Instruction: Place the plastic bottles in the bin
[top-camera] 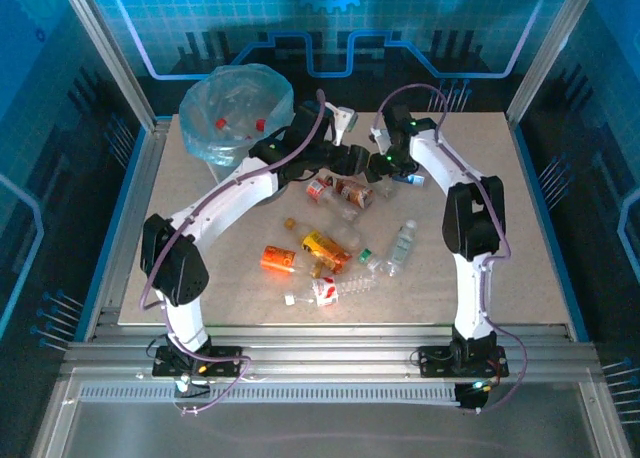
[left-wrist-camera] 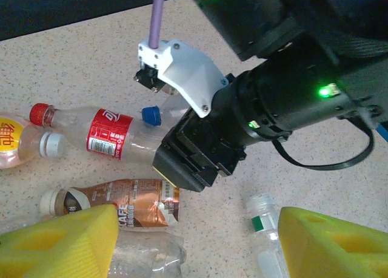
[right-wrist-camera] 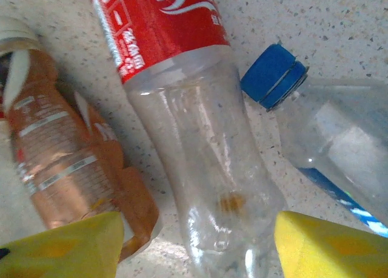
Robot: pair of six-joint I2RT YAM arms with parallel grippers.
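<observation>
Speckled beige tabletop (top-camera: 520,228) lay under both arms, inside a blue-lit enclosure. At its far left corner stood the bin (top-camera: 200,138), lined with a pale blue bag, with two red-capped bottles (top-camera: 222,124) already inside. The other plastic bottles (top-camera: 322,244) lay scattered on their sides around the table's middle, the nearest close to the bin.

The right gripper (right-wrist-camera: 200,244) hung low over the far end of that scatter with its yellow pads (right-wrist-camera: 333,247) apart. The red-labelled bottle (right-wrist-camera: 194,138) lay between them, its clear lower end in the gap. Bare table showed between it and the pad at the view's left, so it was not clamped. The brown-labelled bottle (right-wrist-camera: 66,162) lay just beside it, against or nearly against that same pad. A blue-capped bottle (right-wrist-camera: 339,144) lay on the other side, its cap just beside the red-labelled bottle's body.

The left gripper (left-wrist-camera: 197,229) faced the same cluster, fingers wide apart and holding nothing. The right arm's black wrist (left-wrist-camera: 267,108) stood directly between it and the red-labelled bottle. A white-capped bottle (left-wrist-camera: 264,217) lay near one of its fingers, and a yellow-labelled bottle (left-wrist-camera: 15,141) lay at the view's left edge.
</observation>
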